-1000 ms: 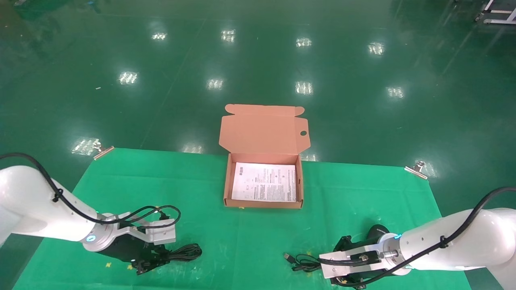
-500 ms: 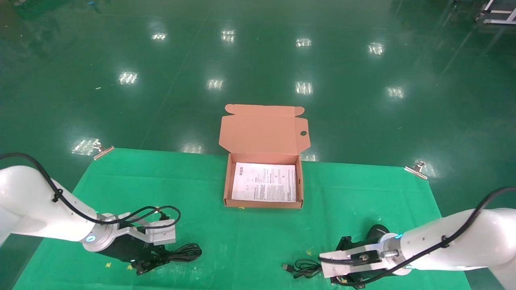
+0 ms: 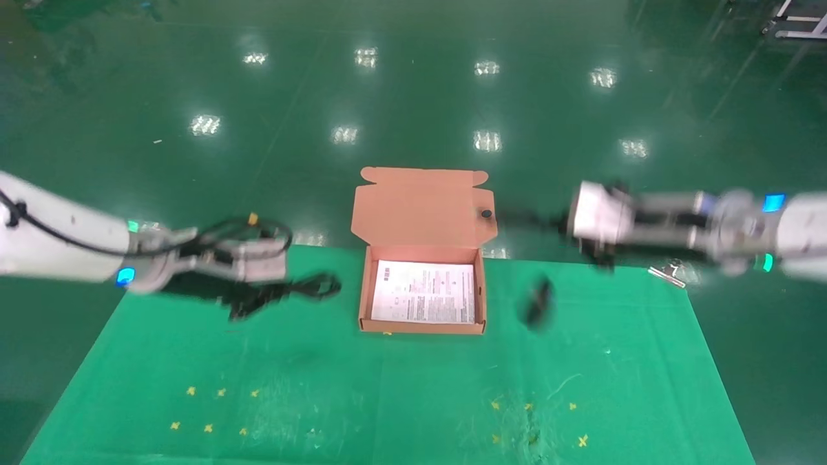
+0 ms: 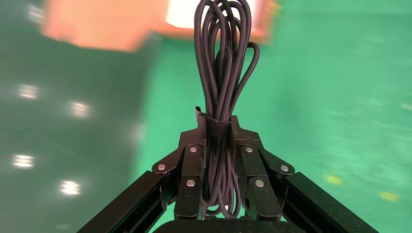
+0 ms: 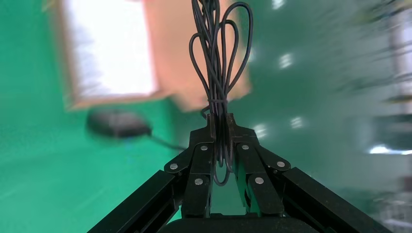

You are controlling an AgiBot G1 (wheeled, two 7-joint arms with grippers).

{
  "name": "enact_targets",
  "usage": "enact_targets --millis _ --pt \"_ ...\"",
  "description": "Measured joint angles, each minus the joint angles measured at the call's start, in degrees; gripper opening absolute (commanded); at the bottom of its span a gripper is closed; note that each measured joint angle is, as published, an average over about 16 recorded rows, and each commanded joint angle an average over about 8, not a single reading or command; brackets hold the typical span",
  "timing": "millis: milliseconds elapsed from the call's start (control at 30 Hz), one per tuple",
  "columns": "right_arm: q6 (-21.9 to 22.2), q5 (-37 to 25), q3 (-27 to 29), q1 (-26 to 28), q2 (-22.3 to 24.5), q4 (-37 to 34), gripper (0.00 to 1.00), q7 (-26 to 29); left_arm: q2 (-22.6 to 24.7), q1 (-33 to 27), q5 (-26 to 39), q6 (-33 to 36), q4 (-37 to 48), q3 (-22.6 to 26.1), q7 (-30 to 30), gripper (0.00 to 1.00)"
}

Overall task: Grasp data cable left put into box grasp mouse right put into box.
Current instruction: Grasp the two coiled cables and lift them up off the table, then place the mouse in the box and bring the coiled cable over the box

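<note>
One open box, one printed sheet inside it, one data cable, one mouse, two grippers and two metal clips are present.

Box sits on the table at its far middle edge, lid standing open behind it, printed sheet lying flat inside. Left gripper is in the air left of the box over the table's far left part, clamped on the data cable, whose bundle sticks out toward the box. Right gripper is up right of the box near the lid, clamped on the mouse's cord, with the mouse hanging below it, just right of the box.
</note>
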Motion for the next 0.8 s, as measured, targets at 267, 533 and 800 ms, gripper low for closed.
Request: enact_targets --millis 267,533,800 --pt "3.5 1.9 2.1 7.3 -6.6 -4.5 0.0 -2.8 0.9 -3.0 6.2 -5.9 -9.0 -0.5 -6.2 0.0" --pt "6.1 3.6 2.8 11.9 -13.3 -11.9 0.0 -7.4 2.7 -5.2 12.6 -10.1 -12.6 -0.5 -11.4 0.0" --pt "7.0 4.8 3.0 13.1 -16.7 -15.4 0.0 -10.4 2.3 -5.8 15.6 -10.6 -14.0 -0.2 -13.6 0.0"
